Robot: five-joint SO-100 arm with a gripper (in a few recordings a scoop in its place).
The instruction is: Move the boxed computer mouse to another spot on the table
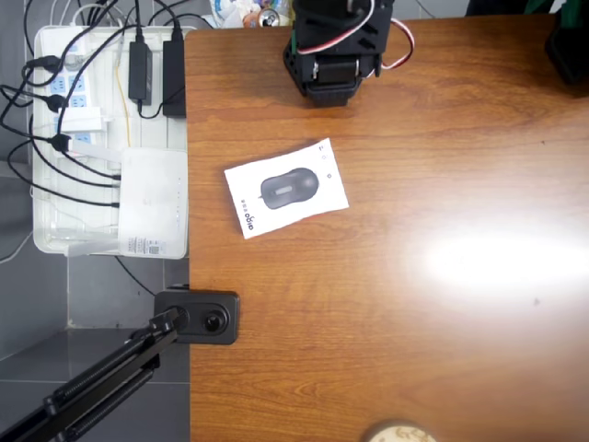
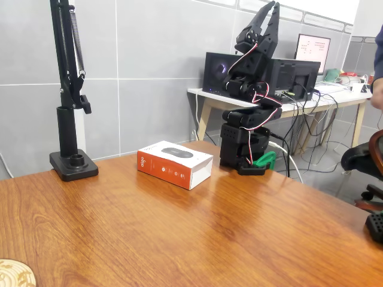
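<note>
The boxed computer mouse (image 1: 286, 188) lies flat on the table (image 1: 414, 304), printed face up, in the centre-left of the overhead view. It sits slightly skewed to the table edges. In the fixed view the box (image 2: 175, 163) appears left of centre, its orange-red side facing the camera. Nothing touches it, and bare wood surrounds it on all sides, so it appears free for a top-down approach and for placement in most directions.

The robot arm (image 2: 248, 128) stands folded at the top centre of the overhead view, its base (image 1: 329, 64) near the far table edge. This looks like a parked rest posture; the task appears not yet started.

The gripper (image 2: 265, 20) points straight up in the upper centre-right of the fixed view, well apart from the box. Its two fingers converge to nearly meet at the tips, with only a narrow gap lower down. It holds nothing and touches nothing.

A black stand base (image 1: 199, 316) clamps the left table edge in the overhead view. A white tray of power strips (image 1: 55, 138) sits off the table at upper left, holding a white router-like device (image 1: 153, 198) with cables. Both lie clear of the box.
</note>
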